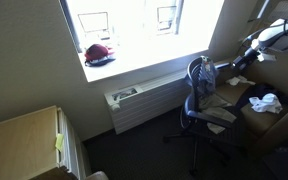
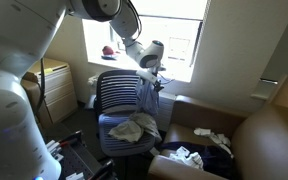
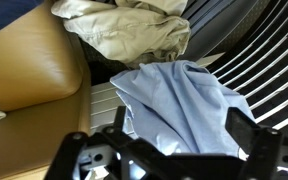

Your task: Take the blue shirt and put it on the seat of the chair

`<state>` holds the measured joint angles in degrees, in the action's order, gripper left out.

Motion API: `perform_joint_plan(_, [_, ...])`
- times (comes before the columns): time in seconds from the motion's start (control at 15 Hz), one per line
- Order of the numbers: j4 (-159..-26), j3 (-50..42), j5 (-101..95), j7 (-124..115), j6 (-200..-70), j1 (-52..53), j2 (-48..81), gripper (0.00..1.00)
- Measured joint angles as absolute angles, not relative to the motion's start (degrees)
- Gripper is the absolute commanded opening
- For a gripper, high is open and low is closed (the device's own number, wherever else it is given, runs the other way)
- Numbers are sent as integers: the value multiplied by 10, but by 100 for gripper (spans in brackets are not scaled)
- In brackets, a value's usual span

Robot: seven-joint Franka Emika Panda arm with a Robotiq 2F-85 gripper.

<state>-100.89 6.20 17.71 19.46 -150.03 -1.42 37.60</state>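
Observation:
The blue shirt (image 3: 184, 105) hangs over the top of the chair's striped backrest (image 3: 269, 80). It also shows in both exterior views (image 1: 206, 72) (image 2: 149, 92). My gripper (image 3: 179, 128) is still short of it, fingers spread wide, open. In the first exterior view the gripper (image 2: 154, 66) (image 1: 230, 64) sits to the right of the backrest (image 2: 114, 92). The chair's seat (image 2: 112, 143) carries a crumpled beige cloth (image 2: 134, 127) (image 3: 134, 30).
A brown leather sofa (image 3: 24, 60) (image 2: 269, 140) stands right beside the chair, with white cloths (image 1: 266, 102) (image 2: 209, 135) on it. A radiator (image 1: 144, 100) and a windowsill with a red item (image 1: 99, 53) are behind. A wooden cabinet (image 1: 24, 140) stands nearby.

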Motion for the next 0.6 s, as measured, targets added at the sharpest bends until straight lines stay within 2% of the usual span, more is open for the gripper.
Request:
perform_joint_plan(0.27, [-1009, 96, 187, 180, -1542, -22, 396, 100])
perform_joint_plan(0.6, [-996, 184, 176, 138, -1719, 6, 509, 100])
